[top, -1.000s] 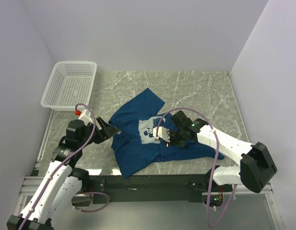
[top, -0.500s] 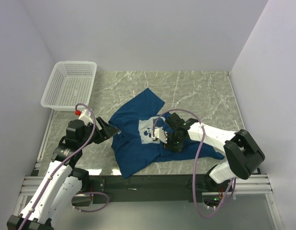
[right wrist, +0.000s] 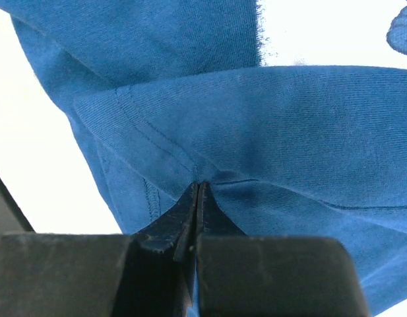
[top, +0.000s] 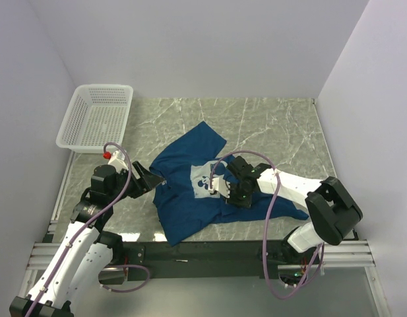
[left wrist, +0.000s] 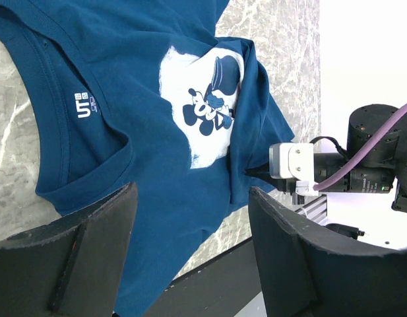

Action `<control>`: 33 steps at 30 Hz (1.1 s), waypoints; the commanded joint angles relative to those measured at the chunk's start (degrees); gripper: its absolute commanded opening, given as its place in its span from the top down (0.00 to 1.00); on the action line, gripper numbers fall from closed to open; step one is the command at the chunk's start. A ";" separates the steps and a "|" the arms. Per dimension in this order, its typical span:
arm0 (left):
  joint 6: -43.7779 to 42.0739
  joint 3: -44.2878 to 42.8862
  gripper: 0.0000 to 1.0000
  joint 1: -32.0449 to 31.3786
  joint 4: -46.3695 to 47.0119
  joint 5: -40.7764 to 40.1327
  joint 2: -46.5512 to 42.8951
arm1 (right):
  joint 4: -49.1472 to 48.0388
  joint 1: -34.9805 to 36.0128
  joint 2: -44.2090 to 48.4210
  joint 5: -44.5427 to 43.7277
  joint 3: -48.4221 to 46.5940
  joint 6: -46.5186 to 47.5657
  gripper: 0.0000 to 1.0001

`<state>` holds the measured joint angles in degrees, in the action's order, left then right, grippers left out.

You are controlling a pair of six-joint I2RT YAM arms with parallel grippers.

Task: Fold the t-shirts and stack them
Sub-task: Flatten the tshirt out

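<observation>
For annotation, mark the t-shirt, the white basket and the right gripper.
t-shirt (top: 183, 211), top external view, lower body fabric.
white basket (top: 97, 119), top external view, mesh floor.
right gripper (right wrist: 198, 190), right wrist view, shut fingertips pinching a shirt fold.

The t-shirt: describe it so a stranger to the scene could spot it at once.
On the grey marble table, look at the near half. The t-shirt lies rumpled there, dark blue with a pale cartoon print; its only neighbour, a white mesh basket, stands at the far left corner.
</observation>
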<state>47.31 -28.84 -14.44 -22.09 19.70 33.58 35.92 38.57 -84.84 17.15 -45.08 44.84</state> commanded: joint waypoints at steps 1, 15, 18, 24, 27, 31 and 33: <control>-0.20 0.01 0.26 0.02 2.05 1.30 -0.36 | 1.34 -0.51 3.01 1.31 -1.50 0.42 1.00; -0.29 -0.08 0.26 0.02 1.87 1.48 -0.36 | 8.20 -11.65 12.59 -4.30 -9.92 4.46 1.00; -0.38 -0.16 0.26 0.02 2.13 1.65 -0.01 | -0.21 -23.68 8.13 -15.53 -16.06 5.87 1.00; -1.43 -2.00 0.27 0.02 0.74 1.30 1.31 | -15.03 -40.04 -11.73 -33.42 -41.51 -8.25 0.45; -1.96 -2.54 0.26 0.02 0.20 0.60 0.96 | -11.75 -41.90 -13.60 -29.03 -43.35 -11.96 0.13; -1.52 -1.48 0.26 0.02 2.21 1.30 2.44 | -10.62 -42.43 -9.48 -22.09 -37.55 -13.11 0.11; -1.34 -1.05 0.26 0.02 3.36 1.39 3.33 | -7.03 -43.48 -7.98 -15.43 -34.57 -11.45 0.11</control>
<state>46.63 -28.95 -14.44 -21.78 20.16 35.88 24.16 -4.64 -96.99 -7.14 -82.96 34.63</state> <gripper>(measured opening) 0.740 0.890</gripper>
